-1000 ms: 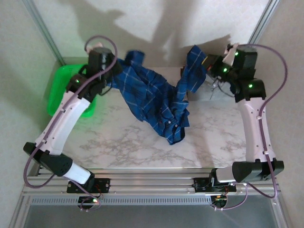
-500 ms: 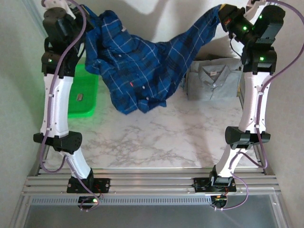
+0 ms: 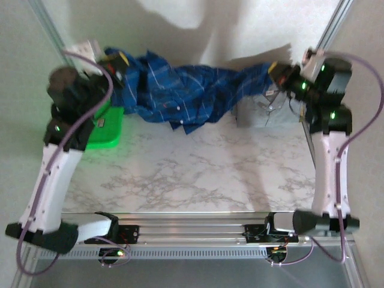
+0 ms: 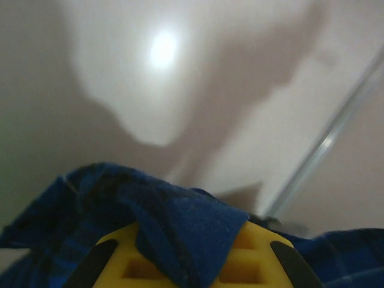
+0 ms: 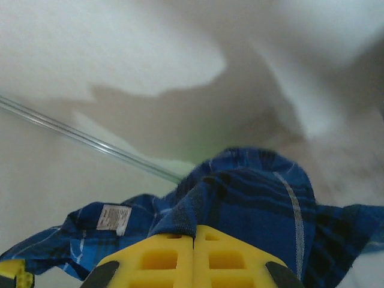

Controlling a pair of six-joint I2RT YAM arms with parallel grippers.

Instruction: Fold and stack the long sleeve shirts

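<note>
The dark blue plaid long sleeve shirt (image 3: 186,96) hangs stretched sideways over the far part of the table, held at both ends. My left gripper (image 3: 120,63) is shut on its left end. In the left wrist view blue cloth (image 4: 186,228) drapes over the yellow fingers (image 4: 120,261) of that gripper (image 4: 191,255). My right gripper (image 3: 277,71) is shut on the right end. Its yellow jaws (image 5: 193,243) meet with a plaid fold (image 5: 258,204) pinched between them. A folded grey shirt (image 3: 255,117) lies at the far right, partly hidden by the plaid cloth and the right arm.
A green plastic basket (image 3: 105,132) stands at the far left, under the left arm, with a small object inside. The marble table top (image 3: 198,174) stretches toward the near rail. Walls and a metal frame post (image 3: 333,27) close in the back.
Both arms swung high with the plaid shirt. The shirt, bunched and sagging a second ago, now hangs stretched higher between the grippers and covers part of the grey shirt.
</note>
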